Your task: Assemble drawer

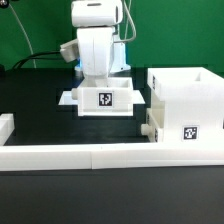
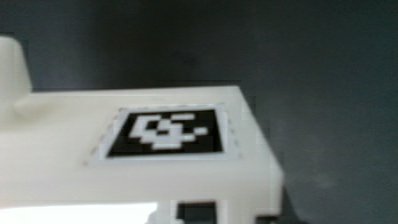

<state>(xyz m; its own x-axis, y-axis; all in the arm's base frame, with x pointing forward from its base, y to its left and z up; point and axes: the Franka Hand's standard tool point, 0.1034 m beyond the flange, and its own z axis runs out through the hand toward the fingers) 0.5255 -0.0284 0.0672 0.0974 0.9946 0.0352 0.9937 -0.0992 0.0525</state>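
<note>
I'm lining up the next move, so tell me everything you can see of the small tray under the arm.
The small tray is white, plastic-looking and open-topped, held in the gripper above the black table. A black-and-white square tag sits on its front face. It is apart from the large box-shaped shell on the exterior view's right. The fingers are touching it.

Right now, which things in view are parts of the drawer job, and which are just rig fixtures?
Job:
shell, at the exterior view's right
tray, under the arm
small part against the shell's left side

Not the job:
rail along the front
white block at the exterior view's left
table
</note>
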